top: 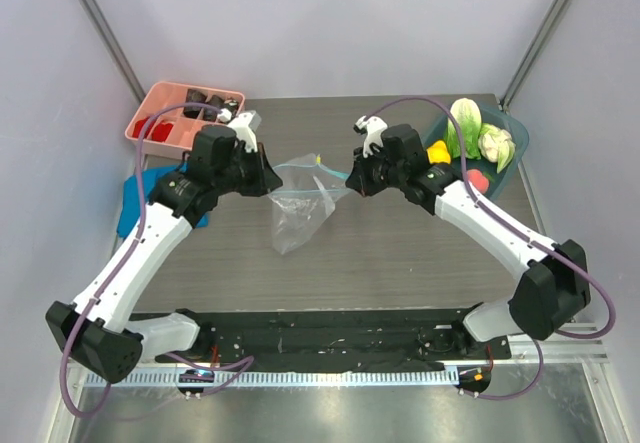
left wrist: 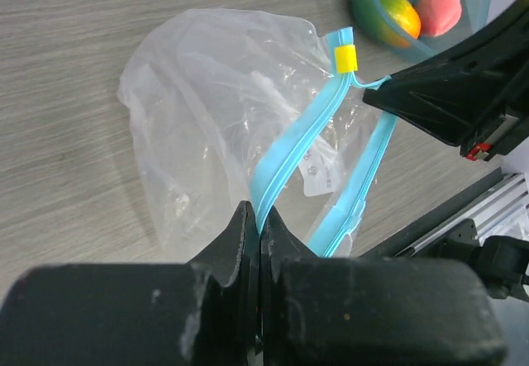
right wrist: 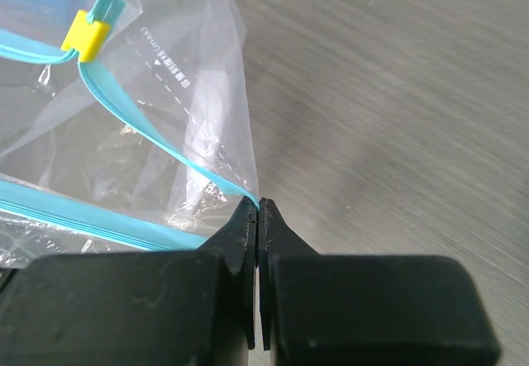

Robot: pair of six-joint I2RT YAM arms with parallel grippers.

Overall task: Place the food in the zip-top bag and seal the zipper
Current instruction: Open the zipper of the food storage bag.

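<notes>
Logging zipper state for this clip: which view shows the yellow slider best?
Right wrist. The yellow slider is largest and sharpest there, with its blue tab visible. Left wrist shows it smaller, at the far end of the parted zipper. Top external shows only a tiny speck between the two arms.

Zip-top bag (left wrist: 198, 110) label (left wrist: 318, 174) — print unreadable

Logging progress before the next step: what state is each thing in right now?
zip-top bag: held between both hands, mouth open, no food inside.
zipper: unsealed, strips apart.
left hand: shut on zipper.
right hand: shut on zipper.
food: in teal bowl.
</notes>
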